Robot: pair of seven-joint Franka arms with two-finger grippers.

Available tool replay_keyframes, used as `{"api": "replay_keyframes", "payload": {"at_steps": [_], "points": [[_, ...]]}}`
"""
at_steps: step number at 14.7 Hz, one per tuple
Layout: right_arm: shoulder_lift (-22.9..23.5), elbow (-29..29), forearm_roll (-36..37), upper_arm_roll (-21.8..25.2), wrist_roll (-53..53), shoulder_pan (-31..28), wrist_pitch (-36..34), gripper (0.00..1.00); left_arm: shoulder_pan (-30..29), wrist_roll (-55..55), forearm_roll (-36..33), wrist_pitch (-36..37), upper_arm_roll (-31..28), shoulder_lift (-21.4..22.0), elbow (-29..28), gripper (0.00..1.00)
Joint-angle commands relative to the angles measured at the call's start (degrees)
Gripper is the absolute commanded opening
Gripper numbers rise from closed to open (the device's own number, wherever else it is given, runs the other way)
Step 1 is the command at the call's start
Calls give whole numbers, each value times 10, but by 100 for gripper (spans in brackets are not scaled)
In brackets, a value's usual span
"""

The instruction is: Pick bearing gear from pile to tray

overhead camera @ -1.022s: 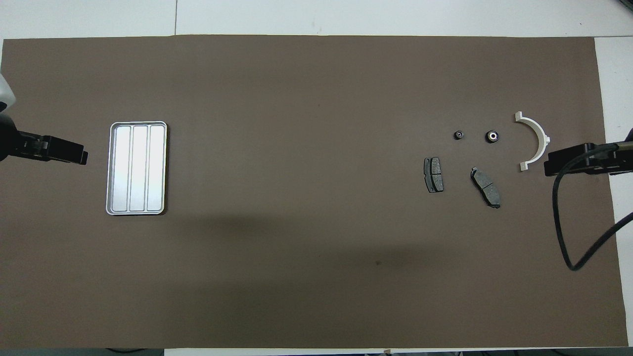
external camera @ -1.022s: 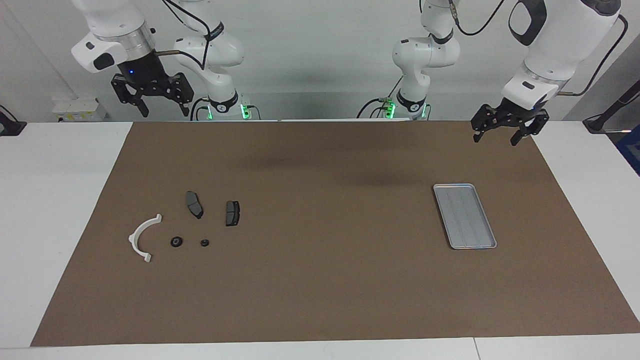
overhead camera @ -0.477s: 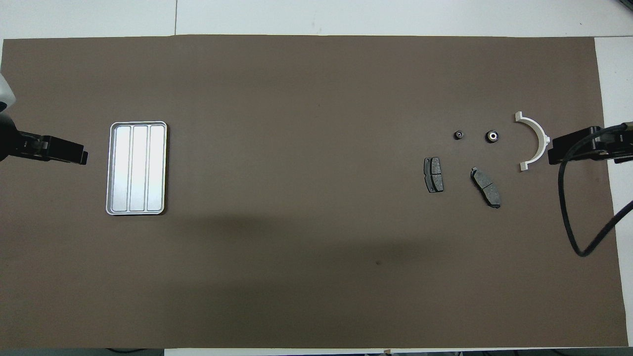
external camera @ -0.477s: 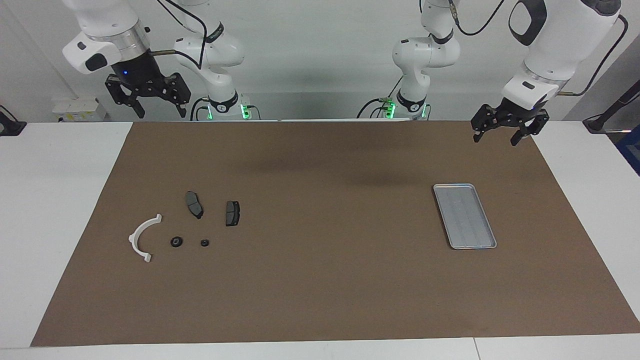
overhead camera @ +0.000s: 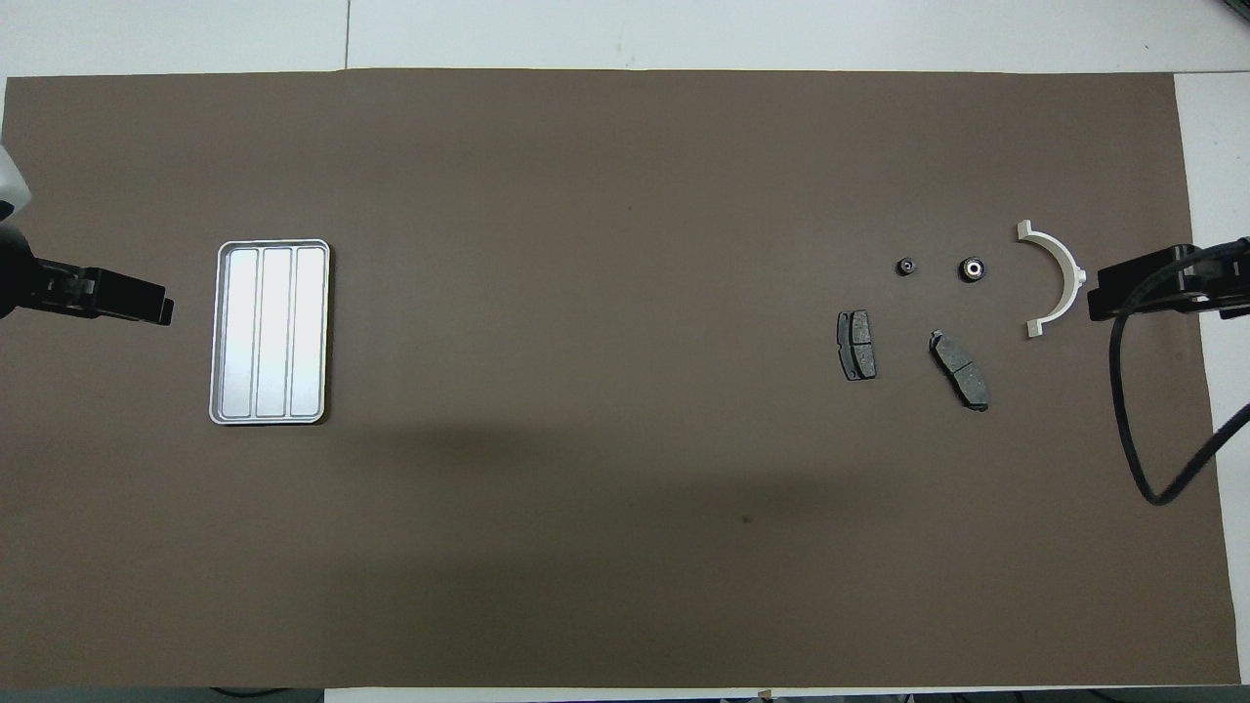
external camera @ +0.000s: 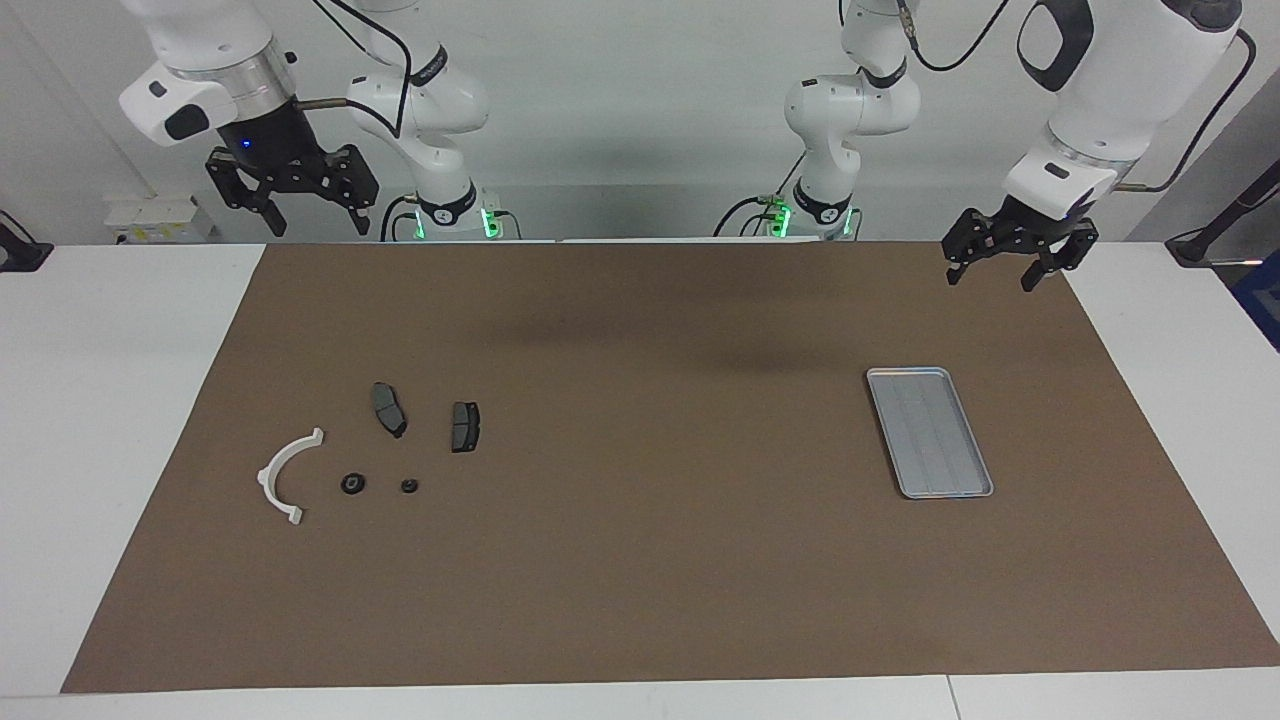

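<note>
Only the right gripper [external camera: 290, 205] has moved since a second ago — it has drifted up and toward the right arm's end of the table, and every part lies where it did.

From the facing view: that gripper hangs high over the edge of the brown mat [external camera: 640, 600] nearest the robots, jaws spread wide, holding nothing. The left gripper [external camera: 1010, 268] waits over the mat's edge at the left arm's end, also wide open and empty. The pile sits well apart from both: a white bracket [external camera: 283, 475], two brake pads [external camera: 388, 408] [external camera: 465, 426], and two small black round pieces, the larger [external camera: 352, 484] and the smaller [external camera: 408, 486], farther from the robots than the pads. The tray [external camera: 930, 432] lies toward the left arm's end, bare.

From the overhead view: the right gripper [overhead camera: 1138, 285] shows just beside the bracket [overhead camera: 1060, 283], but it is raised, not touching. The larger round piece [overhead camera: 972, 268] and the smaller [overhead camera: 906, 266] lie untouched, the pads [overhead camera: 855, 345] [overhead camera: 960, 369] nearer the robots. The left gripper [overhead camera: 122, 298] sits beside the tray [overhead camera: 271, 244], in which nothing lies.

By my reading nothing of the task is done — the pick, the carry across and the drop into the tray all remain. Which round piece is the bearing gear I cannot tell; the larger seems likelier.
</note>
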State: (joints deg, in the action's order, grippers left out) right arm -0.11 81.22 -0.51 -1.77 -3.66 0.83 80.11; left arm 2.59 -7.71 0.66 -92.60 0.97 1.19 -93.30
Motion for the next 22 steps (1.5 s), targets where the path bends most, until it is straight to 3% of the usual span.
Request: {"api": "replay_keyframes", "payload": {"at_steps": [1, 16, 22], "points": [[-3, -1, -6, -7, -2, -7, -4, 100, 1, -5, -9, -12, -1, 16, -19, 100], [-11, 19, -5, -7, -1, -10, 30, 100, 1, -5, -10, -12, -1, 16, -19, 100], [-10, 30, 1, -6, 0, -7, 81, 100, 1, -5, -10, -12, -1, 16, -19, 100]]}}
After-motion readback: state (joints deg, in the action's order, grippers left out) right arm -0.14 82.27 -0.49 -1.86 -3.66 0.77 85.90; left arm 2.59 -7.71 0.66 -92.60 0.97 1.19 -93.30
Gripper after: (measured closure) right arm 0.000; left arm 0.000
